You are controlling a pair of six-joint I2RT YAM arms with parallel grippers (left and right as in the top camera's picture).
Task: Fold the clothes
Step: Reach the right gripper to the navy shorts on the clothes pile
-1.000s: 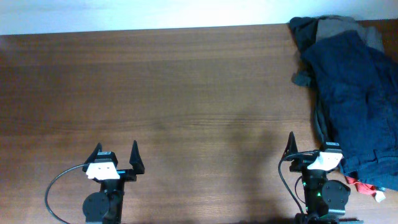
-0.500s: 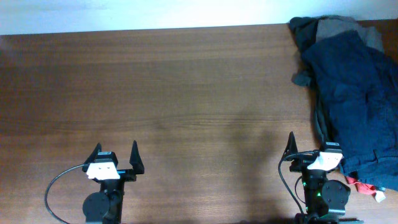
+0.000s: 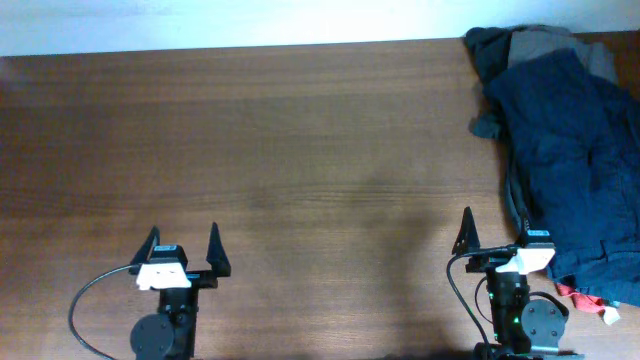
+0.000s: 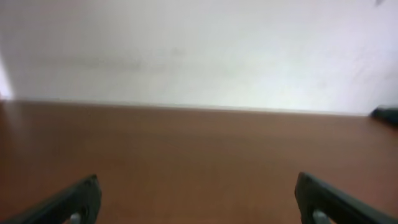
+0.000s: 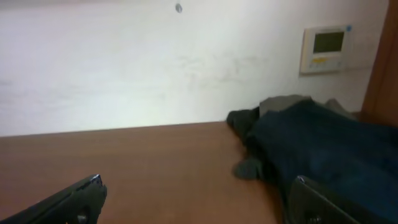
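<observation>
Nothing is folded yet, as far as I can judge: the clothes [image 3: 565, 150] lie in one rumpled heap, and all the work is left to do. The navy shorts [image 3: 575, 180] sprawl on top, running from just beside the right gripper [image 3: 497, 240] away ahead of it and to its right. Grey pieces [image 3: 540, 45] are bunched at the far end, and a scrap of red [image 3: 582, 296] pokes out behind that gripper on its right side. Its jaws stand wide apart and hold nothing. The outer finger sits against the shorts' edge, though I cannot tell whether it touches. The left gripper [image 3: 183, 250] is well away from the heap, jaws also spread wide and empty, with only bare table [image 3: 300, 150] ahead of it.
</observation>
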